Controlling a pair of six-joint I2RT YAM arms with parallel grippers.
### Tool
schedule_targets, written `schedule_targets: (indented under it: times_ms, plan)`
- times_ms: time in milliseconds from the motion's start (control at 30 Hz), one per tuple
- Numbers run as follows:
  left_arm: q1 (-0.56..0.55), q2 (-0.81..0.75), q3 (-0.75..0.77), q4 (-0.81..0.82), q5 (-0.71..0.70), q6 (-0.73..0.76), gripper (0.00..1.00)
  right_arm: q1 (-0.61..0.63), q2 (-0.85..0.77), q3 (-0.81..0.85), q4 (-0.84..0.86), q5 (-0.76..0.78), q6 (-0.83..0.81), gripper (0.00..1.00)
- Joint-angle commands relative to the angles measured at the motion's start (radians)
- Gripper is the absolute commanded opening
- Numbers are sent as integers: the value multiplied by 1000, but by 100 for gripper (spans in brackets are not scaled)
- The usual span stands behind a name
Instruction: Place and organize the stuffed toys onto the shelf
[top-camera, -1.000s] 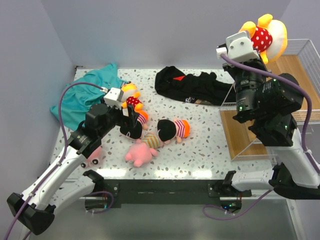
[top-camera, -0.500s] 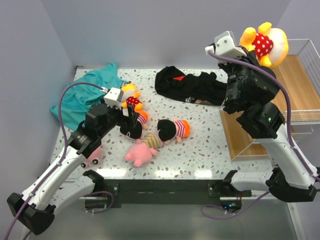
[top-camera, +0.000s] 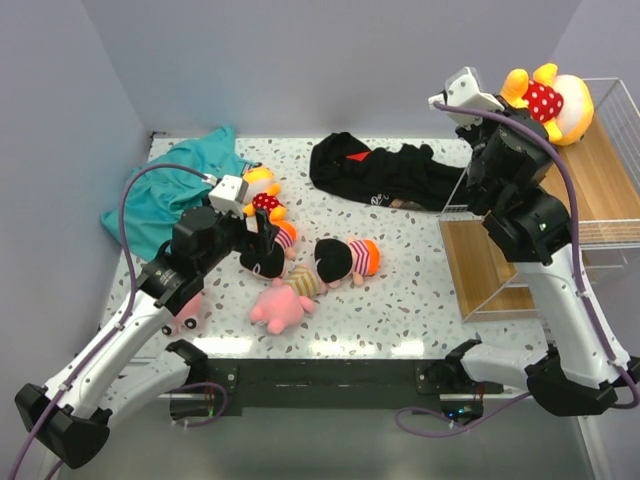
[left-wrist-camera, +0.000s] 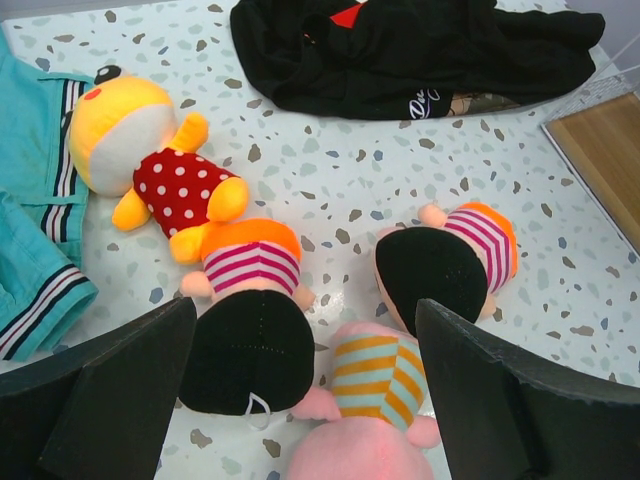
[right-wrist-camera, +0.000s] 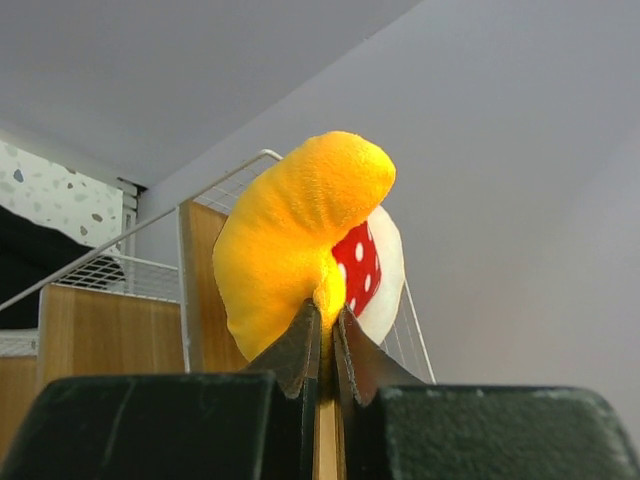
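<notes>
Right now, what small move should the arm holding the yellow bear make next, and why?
Probably lower it: the right gripper is shut on the yellow-orange plush bear in a red dotted top, above the top wooden board of the white wire shelf.

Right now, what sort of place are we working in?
Probably a staged robot test cell, not a home: a speckled terrazzo tabletop boxed in by bare lilac-grey walls, a black mounting rail along its near edge, and a small wire shelf set up as a prop.
</notes>
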Motion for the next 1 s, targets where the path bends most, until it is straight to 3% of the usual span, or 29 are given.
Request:
schedule_targets:
  times_ms: [0, 233, 433, 800, 967]
  plan:
    - [3, 4, 4, 25, 1, 2, 96, -94, -12, -6, -108, -74, -137, 0]
    - [3, 26, 4, 23, 3, 2, 96, -228, 13, -20, -226, -185, -127, 1]
    - [3, 27, 5, 18, -9, 2, 96, -259, 2, -71, -199, -229, -162, 11]
    - [3, 20, 7, 18, -11, 2, 97, -260, -24, -60, -212, -290, -142, 43]
    - [3, 24, 7, 18, -9, 0, 97, -259, -44, -32, -234, -280, -124, 44]
